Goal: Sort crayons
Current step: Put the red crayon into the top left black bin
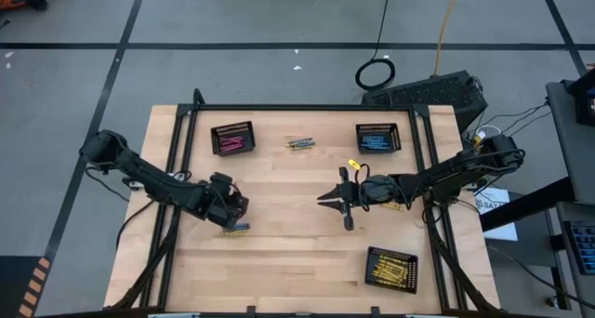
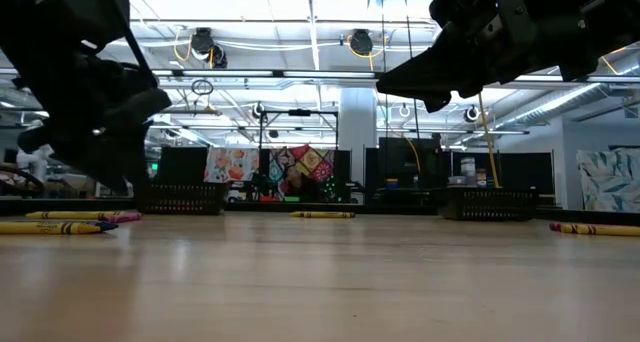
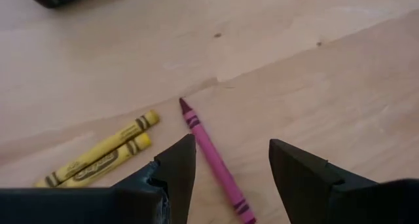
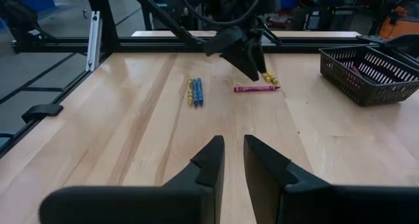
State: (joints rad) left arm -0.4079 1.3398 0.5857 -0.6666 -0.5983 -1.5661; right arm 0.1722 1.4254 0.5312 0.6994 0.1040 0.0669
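A magenta crayon lies flat on the wooden table, between the open fingers of my left gripper, which stand on either side of it without touching. Two yellow crayons lie beside it. In the high view my left gripper is at the table's left middle. My right gripper hovers empty at the table's middle, with only a narrow gap between its fingers. A yellow and two blue crayons lie side by side a little nearer to it.
Three black mesh baskets stand on the table: one with pink crayons at far left, one with blue at far right, one with yellow at near right. Loose crayons lie at far middle and by my right arm.
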